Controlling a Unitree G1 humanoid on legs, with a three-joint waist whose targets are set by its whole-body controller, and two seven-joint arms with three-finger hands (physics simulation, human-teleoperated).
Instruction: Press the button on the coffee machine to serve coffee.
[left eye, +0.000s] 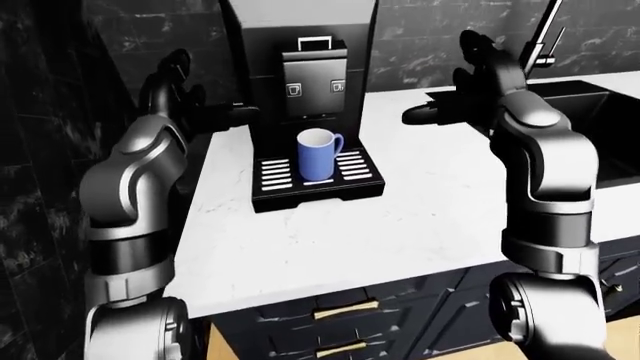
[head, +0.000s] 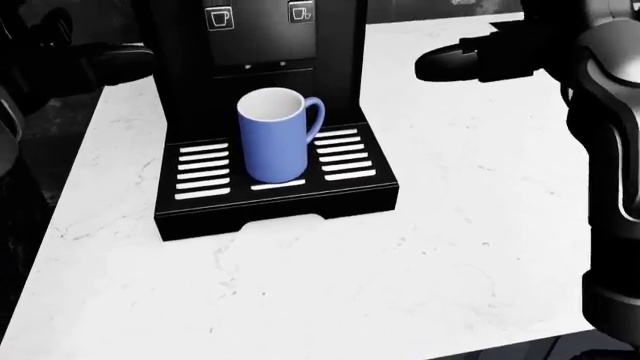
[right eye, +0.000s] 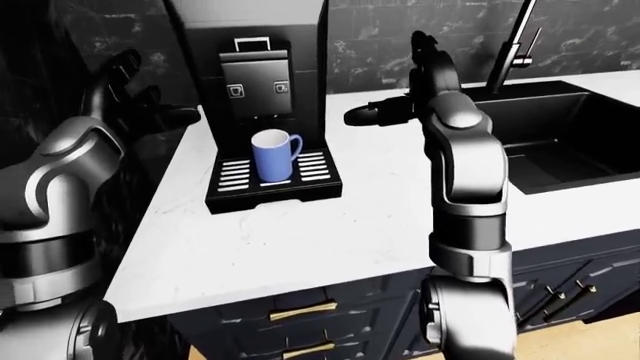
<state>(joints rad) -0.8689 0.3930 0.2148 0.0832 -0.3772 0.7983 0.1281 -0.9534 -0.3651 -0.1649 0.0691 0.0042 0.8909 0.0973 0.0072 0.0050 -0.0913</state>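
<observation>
The black coffee machine stands on the white marble counter, toward the counter's left end in the eye views, against the dark wall. Its panel carries two small square buttons, one left and one right, side by side. A blue mug sits upright on the slotted drip tray, centred under the spout, handle to the view's right. The left hand is raised just left of the machine, fingers spread apart, touching nothing I can confirm. The right hand is raised right of the machine, well clear of the panel, fingers open, one finger extended toward the machine; it grips nothing. A black sink with a faucet lies at the right. Dark cabinet drawers with brass handles sit below the counter.
</observation>
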